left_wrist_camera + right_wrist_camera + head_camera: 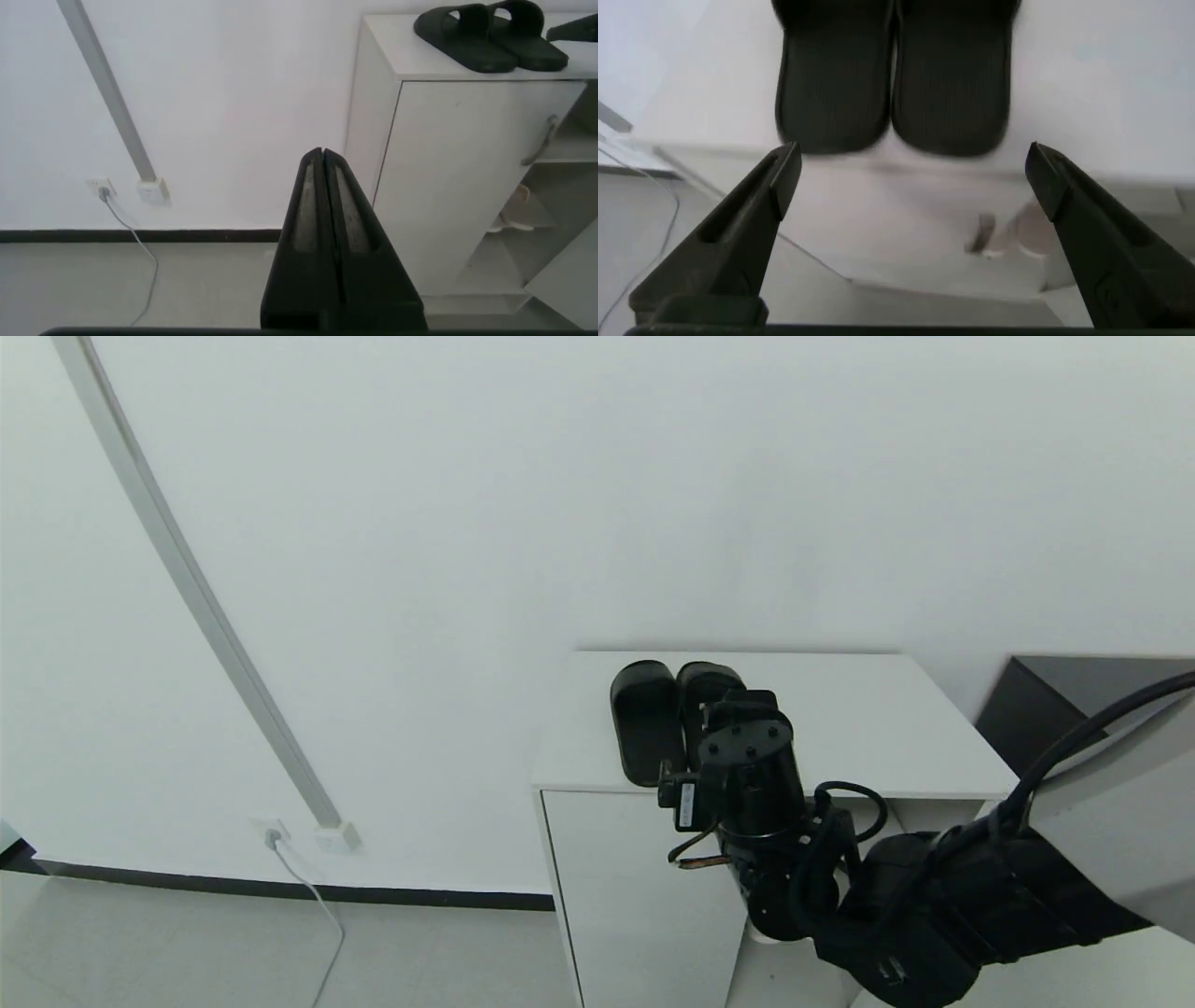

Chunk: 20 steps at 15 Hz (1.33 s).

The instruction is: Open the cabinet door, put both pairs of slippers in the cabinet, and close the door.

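Note:
A pair of black slippers (665, 714) (491, 33) (892, 75) lies side by side on top of the white cabinet (859, 728) (458, 177), near its front edge. My right gripper (742, 702) (910, 163) hovers in front of the slippers' near ends, open and empty, its fingers spread narrower than the pair. The cabinet's left door panel is closed, with a handle (539, 140) at its edge. To the right of it the shelves are exposed, and a pale slipper-like shape (516, 210) (1015, 233) rests on one. My left gripper (322, 215) is shut and empty, low and left of the cabinet.
A wall socket with a white cable (273, 837) and a slanted white conduit (187, 579) are on the wall left of the cabinet. A dark object (1055, 700) stands to the cabinet's right. Bare floor lies left of the cabinet.

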Available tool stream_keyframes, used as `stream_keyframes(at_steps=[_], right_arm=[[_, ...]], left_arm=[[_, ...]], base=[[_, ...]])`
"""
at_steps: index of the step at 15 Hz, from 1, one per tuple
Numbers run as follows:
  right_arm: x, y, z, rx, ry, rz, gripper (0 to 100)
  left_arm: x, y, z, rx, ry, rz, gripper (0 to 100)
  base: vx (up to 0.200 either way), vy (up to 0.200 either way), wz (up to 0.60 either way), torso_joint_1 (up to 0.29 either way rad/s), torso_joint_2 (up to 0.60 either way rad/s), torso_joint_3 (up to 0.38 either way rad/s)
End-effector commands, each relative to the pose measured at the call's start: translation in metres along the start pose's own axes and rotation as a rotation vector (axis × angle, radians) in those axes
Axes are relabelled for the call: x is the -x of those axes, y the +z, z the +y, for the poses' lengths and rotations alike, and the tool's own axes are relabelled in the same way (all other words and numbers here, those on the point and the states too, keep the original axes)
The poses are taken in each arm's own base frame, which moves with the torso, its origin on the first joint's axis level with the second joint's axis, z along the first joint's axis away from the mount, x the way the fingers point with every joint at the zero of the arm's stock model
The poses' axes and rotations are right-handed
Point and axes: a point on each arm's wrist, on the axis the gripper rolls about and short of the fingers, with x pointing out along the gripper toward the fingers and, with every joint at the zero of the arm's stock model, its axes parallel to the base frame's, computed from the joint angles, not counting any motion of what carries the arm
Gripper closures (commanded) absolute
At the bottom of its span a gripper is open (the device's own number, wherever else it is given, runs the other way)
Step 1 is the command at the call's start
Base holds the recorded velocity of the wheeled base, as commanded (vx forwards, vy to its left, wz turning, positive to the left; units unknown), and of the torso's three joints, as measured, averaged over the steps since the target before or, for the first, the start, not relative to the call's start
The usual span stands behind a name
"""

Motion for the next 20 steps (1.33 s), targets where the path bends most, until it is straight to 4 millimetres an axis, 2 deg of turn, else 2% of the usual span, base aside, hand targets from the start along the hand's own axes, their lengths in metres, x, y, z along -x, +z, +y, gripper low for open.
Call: stream_keyframes(at_steps=[1,5,11,14,20], right_arm=[[-0.011,-0.006,0.003,0.006,-0.011,0.006,0],[-0.022,-0.013,0.007,0.006,-0.010,0.005,0],[-0.066,-0.025,0.011,0.015,-0.035,-0.054,0],[-0.095,-0.027,0.016,0.024,-0.048,-0.093,0],[-0.124,-0.025,0.009,0.027,-0.062,-0.103,0]], left_arm=[[0.000,0.000,0.000,0.000,0.000,0.001,100],[0.000,0.000,0.000,0.001,0.002,0.001,100],[0.000,0.000,0.000,0.003,0.000,0.001,100],[0.000,0.000,0.000,0.007,0.003,0.001,100],[0.000,0.000,0.000,0.009,0.003,0.001,100]], base=[[0.200,0.000,0.00,0.007,0.00,-0.002],[0.050,0.000,0.00,0.001,0.00,0.001],[0.000,0.000,0.00,0.000,0.00,0.000],[0.000,0.000,0.00,0.000,0.00,0.000],[0.000,0.000,0.00,0.000,0.00,0.000]])
